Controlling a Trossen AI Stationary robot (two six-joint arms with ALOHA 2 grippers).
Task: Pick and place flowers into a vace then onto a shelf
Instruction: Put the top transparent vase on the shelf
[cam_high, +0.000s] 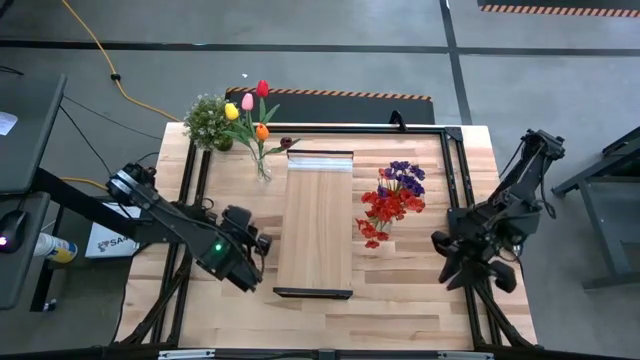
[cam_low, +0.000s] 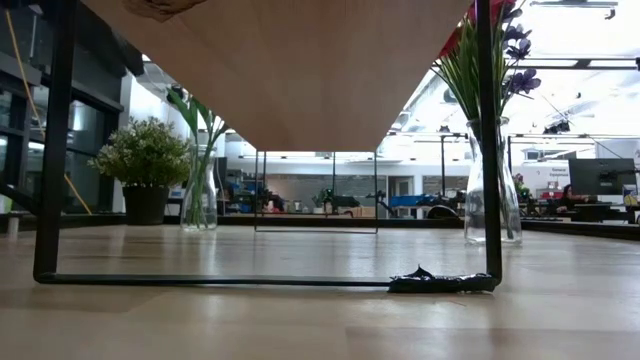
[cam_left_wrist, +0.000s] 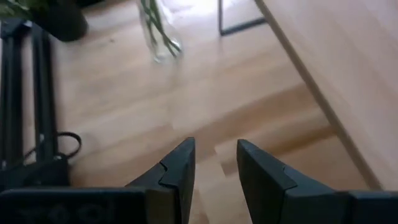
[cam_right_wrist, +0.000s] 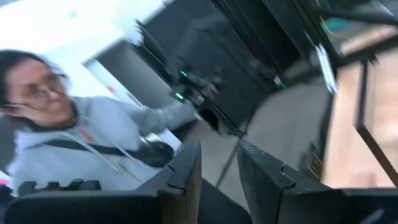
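Note:
The shelf (cam_high: 315, 220), a long light wood board, stands raised on thin black legs (cam_low: 488, 150) in the middle of the table. A glass vase (cam_high: 264, 170) with yellow, pink, red and orange tulips (cam_high: 250, 110) stands on the table beyond the shelf's far left corner. To the right of the shelf, a second vase (cam_low: 492, 190) holds red and purple flowers (cam_high: 393, 200). My left gripper (cam_high: 264, 241) hovers open over the table left of the shelf, nothing between its fingers (cam_left_wrist: 180, 168). My right gripper (cam_high: 452, 270) is open in the air by the table's right edge and points level toward the room.
A bushy potted plant (cam_high: 208, 120) sits at the far left corner. A black tube frame (cam_high: 455, 180) runs around the table. A person in a grey hoodie (cam_right_wrist: 81, 137) shows beyond the table in the right wrist view. Bare wood lies between the left gripper and the tulip vase (cam_left_wrist: 158, 37).

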